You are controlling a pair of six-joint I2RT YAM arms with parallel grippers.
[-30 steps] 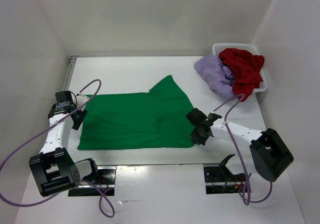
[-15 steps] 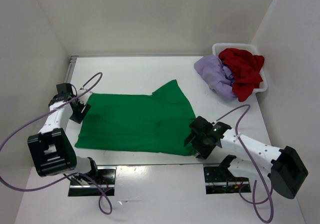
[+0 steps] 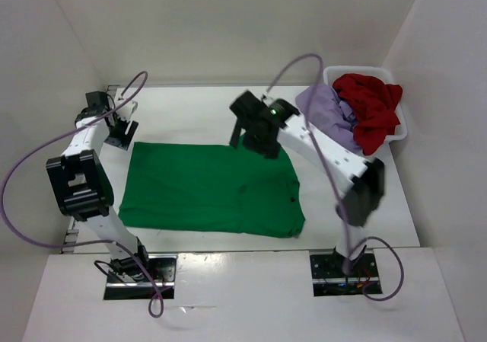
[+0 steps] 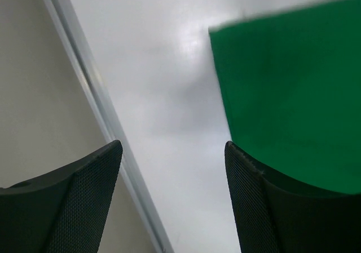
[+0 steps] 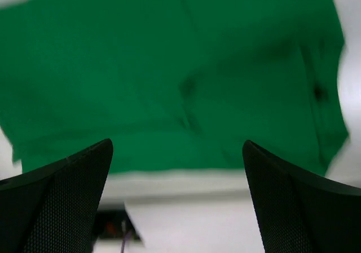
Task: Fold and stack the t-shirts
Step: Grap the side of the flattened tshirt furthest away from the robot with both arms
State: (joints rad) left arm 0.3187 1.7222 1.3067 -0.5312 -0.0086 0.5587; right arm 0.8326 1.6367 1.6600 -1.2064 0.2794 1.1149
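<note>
The bright green t-shirt (image 3: 213,188) lies flat on the table as a broad rectangle. My left gripper (image 3: 119,132) hovers just beyond its far left corner, open, with only bare table between the fingers; in the left wrist view (image 4: 172,199) the green t-shirt (image 4: 293,95) sits to the right. My right gripper (image 3: 255,138) hangs over the shirt's far right edge, open and empty. The blurred right wrist view (image 5: 177,199) looks down on the green t-shirt (image 5: 169,67). The pale lavender t-shirt (image 3: 327,112) and the dark red t-shirt (image 3: 370,104) are heaped at the far right.
A white basket (image 3: 397,132) at the far right corner holds the dark red shirt, and the lavender one spills over its left side. White walls enclose the table. A metal rail (image 4: 96,112) runs along the table's left edge, close to my left gripper.
My right gripper let go of the green shirt at its near right corner, opened, and swung up to the far edge. The shirt's flap still sticks out past its far edge. My left gripper moved farther back.
</note>
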